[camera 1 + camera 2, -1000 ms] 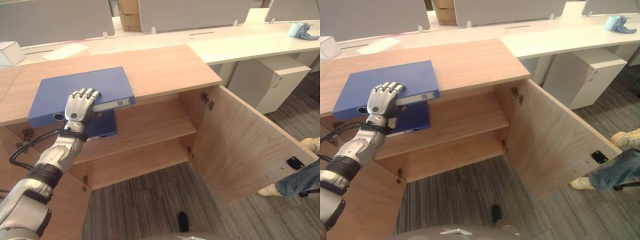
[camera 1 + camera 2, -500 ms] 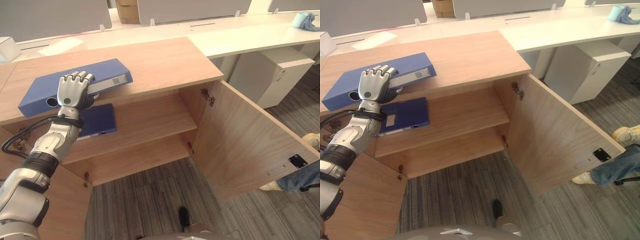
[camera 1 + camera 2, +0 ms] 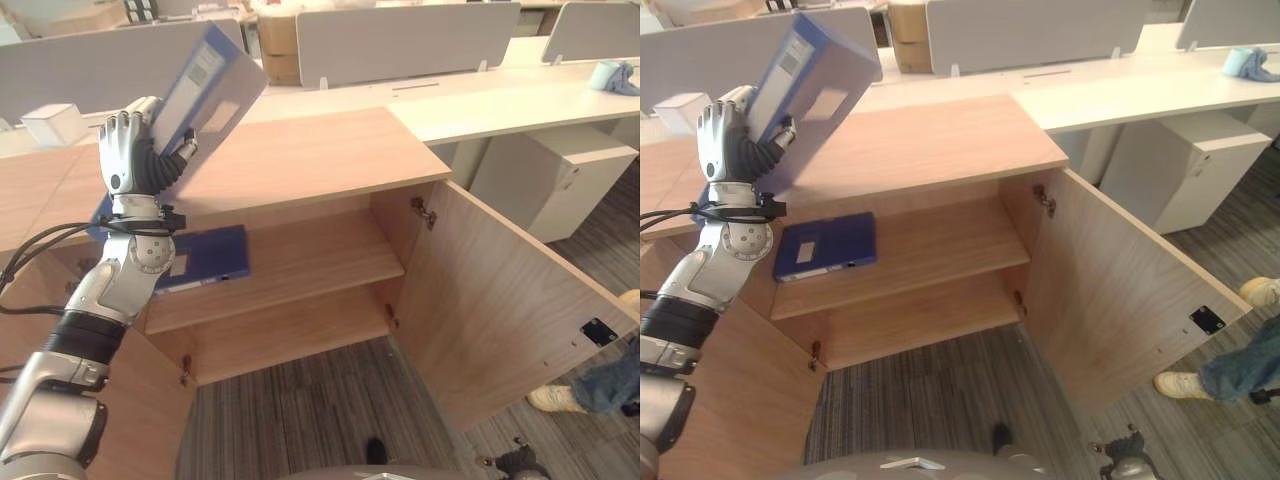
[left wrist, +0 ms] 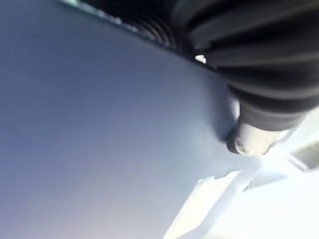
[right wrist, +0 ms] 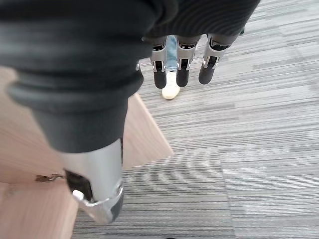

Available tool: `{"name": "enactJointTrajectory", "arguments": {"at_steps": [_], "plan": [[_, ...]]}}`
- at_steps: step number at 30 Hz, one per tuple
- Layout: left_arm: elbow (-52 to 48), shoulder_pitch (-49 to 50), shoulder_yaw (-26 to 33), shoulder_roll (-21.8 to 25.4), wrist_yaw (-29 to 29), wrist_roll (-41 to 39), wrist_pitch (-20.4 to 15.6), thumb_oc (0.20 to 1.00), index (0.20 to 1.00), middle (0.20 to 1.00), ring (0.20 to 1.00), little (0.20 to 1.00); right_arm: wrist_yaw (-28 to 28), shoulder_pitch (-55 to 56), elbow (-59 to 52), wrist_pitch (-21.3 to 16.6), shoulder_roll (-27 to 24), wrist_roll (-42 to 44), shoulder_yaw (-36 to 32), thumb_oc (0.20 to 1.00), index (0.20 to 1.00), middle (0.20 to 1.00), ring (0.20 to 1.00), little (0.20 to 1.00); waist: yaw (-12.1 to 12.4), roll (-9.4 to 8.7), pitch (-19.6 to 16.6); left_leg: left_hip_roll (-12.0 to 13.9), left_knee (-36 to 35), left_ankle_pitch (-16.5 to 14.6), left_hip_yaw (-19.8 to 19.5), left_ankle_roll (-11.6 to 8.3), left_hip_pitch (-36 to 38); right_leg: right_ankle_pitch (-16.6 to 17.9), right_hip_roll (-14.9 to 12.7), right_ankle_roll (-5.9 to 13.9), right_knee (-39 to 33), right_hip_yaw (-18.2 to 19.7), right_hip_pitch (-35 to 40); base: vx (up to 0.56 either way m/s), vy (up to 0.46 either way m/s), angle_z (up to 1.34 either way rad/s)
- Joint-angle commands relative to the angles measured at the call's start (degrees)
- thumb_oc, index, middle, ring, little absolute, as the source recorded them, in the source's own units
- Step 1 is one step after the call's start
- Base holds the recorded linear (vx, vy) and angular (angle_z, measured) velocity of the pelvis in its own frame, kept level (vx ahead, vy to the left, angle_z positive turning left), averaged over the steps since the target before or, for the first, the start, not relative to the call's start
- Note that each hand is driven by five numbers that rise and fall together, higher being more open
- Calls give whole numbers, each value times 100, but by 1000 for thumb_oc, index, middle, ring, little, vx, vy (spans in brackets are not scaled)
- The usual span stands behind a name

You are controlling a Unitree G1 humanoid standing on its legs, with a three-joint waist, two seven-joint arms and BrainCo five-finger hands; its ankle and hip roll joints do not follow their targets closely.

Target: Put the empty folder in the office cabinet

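Observation:
My left hand (image 3: 128, 160) is shut on a blue ring-binder folder (image 3: 215, 85) and holds it in the air above the wooden cabinet's top (image 3: 300, 150), tilted steeply with its spine upward. The left wrist view shows the folder's blue cover (image 4: 99, 139) pressed against the hand. A second blue folder (image 3: 210, 257) lies flat on the cabinet's upper shelf (image 3: 310, 250), at its left end. The cabinet's right door (image 3: 500, 320) stands wide open. My right hand (image 5: 182, 69) hangs open over the grey carpet beside the door, holding nothing.
A lower shelf (image 3: 290, 330) sits under the upper one. A long white desk (image 3: 500, 100) runs behind the cabinet with a white box (image 3: 55, 122) and a blue cloth (image 3: 615, 75). A person's shoe (image 3: 1185, 383) and jeans leg (image 3: 1250, 365) show at the lower right.
My left hand has lifted the folder off the cabinet top and swung it up to a steep tilt. The camera has shifted as well.

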Motion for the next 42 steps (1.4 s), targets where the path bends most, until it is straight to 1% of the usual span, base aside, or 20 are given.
{"name": "enactJointTrajectory", "arguments": {"at_steps": [1, 2, 3, 4, 6, 8, 9, 10, 13, 16, 18, 22, 25, 26, 27, 28, 30, 32, 36, 42], "plan": [[-541, -76, 687, -362, 208, -1490, -669, 200, 200, 200, 200, 200, -40, -355, -39, -27, -117, 45, 365, 1000, 1000, 1000, 1000, 1000, -40, -97, -468, -125, 8, -296, -202, -139, -386, -753, -465, 518, 15, -178, 480, 0, 0, 0], [-699, 5, 770, -485, 122, -1906, -814, 200, 200, 200, 200, 200, -25, -410, -169, -26, -113, 30, 422, 1000, 1000, 1000, 1000, 1000, -18, -88, -485, -120, 8, -288, -202, -138, -367, -759, -463, 509, 15, -194, 504, 0, 0, 0], [-712, 25, 789, -484, 107, -1922, -812, 200, 200, 200, 200, 200, -24, -406, -176, -21, -121, 30, 429, 1000, 1000, 1000, 1000, 1000, -23, -81, -484, -118, 8, -290, -201, -138, -362, -760, -461, 508, 15, -193, 508, 0, 0, 0], [-939, 156, 887, -683, -55, -2584, -1004, 200, 200, 200, 200, 200, 1, -496, -409, -25, -118, 37, 496, 1000, 1000, 1000, 1000, 1000, 7, -71, -503, -117, 8, -279, -214, -132, -342, -777, -461, 487, 15, -207, 537, 0, 0, 0], [-1098, 332, 964, -850, -286, -3249, -1121, 200, 200, 200, 200, 200, 45, -585, -658, -30, -127, 44, 576, 1000, 1000, 1000, 1000, 1000, 40, -49, -521, -116, 8, -266, -227, -130, -328, -789, -460, 469, 15, -224, 568, -7, -7, 2], [-1263, 538, 1014, -987, -497, -3723, -1187, 200, 200, 200, 200, 200, 100, -621, -877, -32, -119, 75, 631, 1000, 1000, 1000, 1000, 1000, 53, -29, -531, -114, 8, -258, -231, -126, -319, -803, -456, 452, 15, -224, 587, -10, -7, 5], [-1270, 550, 1023, -986, -507, -3733, -1185, 200, 200, 200, 200, 200, 101, -615, -884, -27, -123, 75, 635, 1000, 1000, 1000, 1000, 1000, 50, -26, -534, -114, 8, -259, -231, -127, -317, -803, -456, 452, 15, -224, 588, -9, -1, 7], [-1379, 748, 1065, -1108, -710, -4206, -1209, 200, 200, 200, 200, 200, 152, -643, -1131, -46, -149, 149, 661, 1000, 1000, 1000, 1000, 1000, 74, -9, -530, -114, 8, -253, -238, -118, -306, -801, -465, 444, 15, -234, 603, -10, 4, 5], [-1562, 1176, 1102, -1366, -999, -4761, -1185, 200, 200, 200, 200, 200, 180, -665, -1592, -123, -208, 432, 571, 1000, 1000, 1000, 1000, 1000, 103, 8, -511, -120, 8, -250, -258, -99, -284, -807, -469, 428, 15, -238, 637, -5, 3, 1], [-1709, 1514, 1103, -1517, -1180, -4885, -1128, 200, 200, 200, 200, 200, 183, -661, -1835, -192, -257, 668, 453, 1000, 1000, 1000, 1000, 1000, 119, 11, -507, -124, 8, -257, -261, -91, -260, -812, -478, 427, 15, -253, 665, 0, 0, 0], [-1856, 2103, 1066, -1769, -1444, -5067, -1006, 200, 200, 200, 200, 200, 152, -725, -2248, -277, -366, 1000, 232, 1000, 1000, 1000, 1000, 1000, 158, 0, -488, -136, 8, -265, -277, -76, -243, -815, -484, 413, 15, -268, 693, -1, 7, 2], [-1925, 2766, 922, -2030, -1826, -5374, -791, 200, 200, 200, 200, 200, 186, -822, -2855, -363, -510, 1563, -76, 1000, 1000, 1000, 1000, 1000, 212, -29, -458, -137, 8, -274, -275, -61, -235, -802, -496, 407, 15, -262, 697, 0, 0, 0], [-1974, 3076, 808, -2131, -2015, -5533, -662, 200, 200, 200, 200, 200, 245, -852, -3144, -364, -619, 1849, -194, 1000, 1000, 1000, 1000, 1000, 238, -48, -445, -140, 8, -276, -280, -50, -232, -793, -502, 406, 15, -255, 695, 0, 0, 0], [-2021, 3333, 598, -2165, -2246, -5686, -530, 200, 200, 200, 200, 200, 341, -961, -3337, -351, -779, 2192, -256, 1000, 1000, 1000, 1000, 1000, 271, -80, -428, -145, 8, -277, -290, -38, -229, -777, -510, 411, 15, -258, 692, 0, 0, 0], [-2023, 3336, 598, -2166, -2248, -5688, -529, 200, 200, 200, 200, 200, 342, -959, -3338, -351, -781, 2195, -256, 1000, 1000, 1000, 1000, 1000, 273, -79, -429, -145, 8, -277, -289, -38, -228, -777, -510, 411, 15, -257, 693, 0, 0, 0], [-2091, 3590, 366, -2152, -2473, -5823, -407, 200, 200, 200, 200, 200, 448, -1150, -3500, -356, -992, 2617, -273, 1000, 1000, 1000, 1000, 1000, 319, -120, -416, -149, 8, -277, -291, -33, -228, -764, -519, 417, 15, -260, 690, 0, 0, 0], [-2115, 3656, 292, -2154, -2531, -5875, -367, 200, 200, 200, 200, 200, 485, -1211, -3544, -355, -1055, 2769, -271, 1000, 1000, 1000, 1000, 1000, 333, -128, -411, -149, 8, -275, -291, -30, -228, -761, -521, 415, 15, -257, 689, 0, 0, 0], [-2218, 3902, -57, -2056, -2786, -6079, -133, 200, 200, 200, 200, 200, 757, -1571, -3872, -300, -1358, 3541, -117, 1000, 1000, 1000, 1000, 1000, 398, -205, -384, -152, 8, -265, -304, -27, -253, -736, -525, 427, 15, -238, 667, 0, 0, 0], [-2320, 3975, -215, -1973, -2907, -6165, -41, 200, 200, 200, 200, 200, 937, -1729, -4076, -258, -1497, 3869, 77, 1000, 1000, 1000, 1000, 1000, 422, -232, -372, -150, 8, -261, -298, -26, -263, -717, -530, 433, 15, -231, 651, 0, 0, 0], [-2614, 4008, -569, -1717, -3093, -6199, 127, 200, 200, 200, 200, 200, 1435, -2203, -5178, -83, -1896, 4725, 1059, 1000, 1000, 1000, 1000, 1000, 456, -314, -334, -146, 8, -255, -270, -43, -284, -666, -545, 456, 15, -198, 597, -5, 5, -2]]}}
